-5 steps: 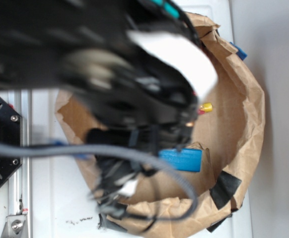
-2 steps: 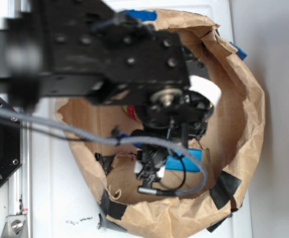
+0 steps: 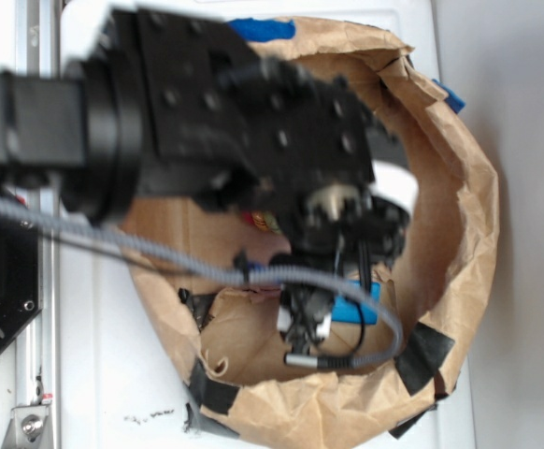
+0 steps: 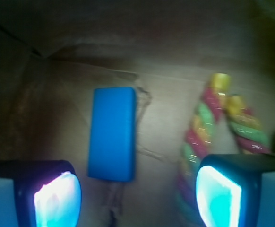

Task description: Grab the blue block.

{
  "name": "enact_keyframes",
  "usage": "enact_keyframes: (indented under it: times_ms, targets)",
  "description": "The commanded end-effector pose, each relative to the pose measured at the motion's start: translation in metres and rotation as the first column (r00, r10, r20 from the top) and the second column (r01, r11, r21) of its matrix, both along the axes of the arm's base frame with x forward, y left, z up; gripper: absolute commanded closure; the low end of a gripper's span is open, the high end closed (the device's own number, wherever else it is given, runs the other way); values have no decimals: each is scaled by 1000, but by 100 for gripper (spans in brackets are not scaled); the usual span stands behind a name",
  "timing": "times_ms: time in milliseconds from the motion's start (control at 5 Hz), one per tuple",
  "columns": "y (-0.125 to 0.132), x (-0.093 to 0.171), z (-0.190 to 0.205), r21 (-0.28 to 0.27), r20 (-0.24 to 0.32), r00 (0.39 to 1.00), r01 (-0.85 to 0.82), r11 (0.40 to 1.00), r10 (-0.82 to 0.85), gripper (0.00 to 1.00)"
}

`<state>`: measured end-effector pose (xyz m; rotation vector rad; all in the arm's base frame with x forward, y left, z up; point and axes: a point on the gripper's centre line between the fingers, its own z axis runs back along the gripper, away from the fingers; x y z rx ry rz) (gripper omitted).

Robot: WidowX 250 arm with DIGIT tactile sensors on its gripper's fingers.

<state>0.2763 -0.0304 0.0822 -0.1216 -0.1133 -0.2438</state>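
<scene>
Brown paper floor (image 4: pixel 166 127); hand (image 4: pixel 137 196) spread wide, empty, hovering above blue block (image 4: pixel 112 134), rope toy (image 4: pixel 213 127) beside.

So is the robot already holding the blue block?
No, the blue block lies flat on the brown paper in the wrist view, ahead of the open end effector, and neither finger touches it.

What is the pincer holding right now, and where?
Nothing. The pincer is open, and the blue block lies untouched on the cardboard ahead of it.
</scene>
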Motion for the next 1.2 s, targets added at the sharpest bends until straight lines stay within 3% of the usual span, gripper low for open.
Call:
enact_keyframes:
  times_ms: [0, 200, 600, 1000]
  targets:
    - [-25, 7, 10, -24, 77, 996, -50, 998, 52, 0]
    - [-34, 5, 5, -21, 92, 993, -67, 998, 69, 0]
    - [-53, 5, -12, 62, 71, 995, -76, 995, 72, 0]
    - [-46, 12, -18, 70, 61, 995, -80, 994, 76, 0]
